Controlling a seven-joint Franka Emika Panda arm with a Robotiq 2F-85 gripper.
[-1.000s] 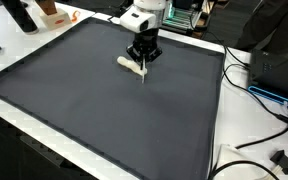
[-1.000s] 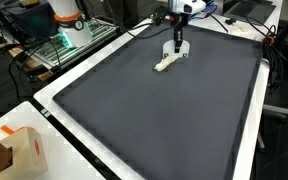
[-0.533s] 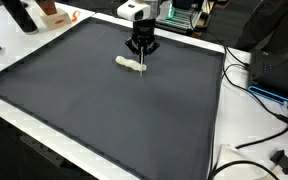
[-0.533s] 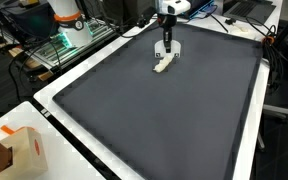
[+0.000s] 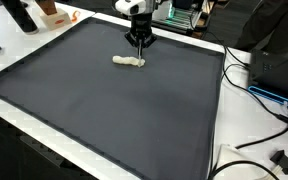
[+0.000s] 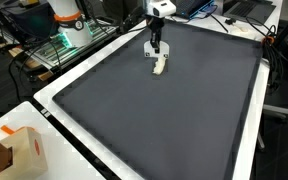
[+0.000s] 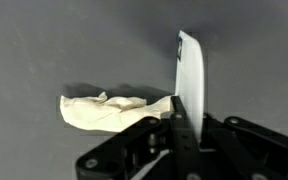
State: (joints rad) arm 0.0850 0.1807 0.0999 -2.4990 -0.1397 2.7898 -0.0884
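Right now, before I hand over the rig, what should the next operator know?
Gripper: shut on a white strip, low over the mat.
Wad: white, crumpled, lying on the mat near one edge. In the wrist view its end meets the strip.
Done: strip in hand, set against the wad.
Left: the wad lies loose, neither gripped nor lifted.

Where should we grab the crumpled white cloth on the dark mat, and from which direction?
Probably the bunched middle of the white cloth, from straight above. It lies flat on the mat as a long, narrow roll, so nothing gets under it from the side; pinch across its short width, where the folds stand thickest.
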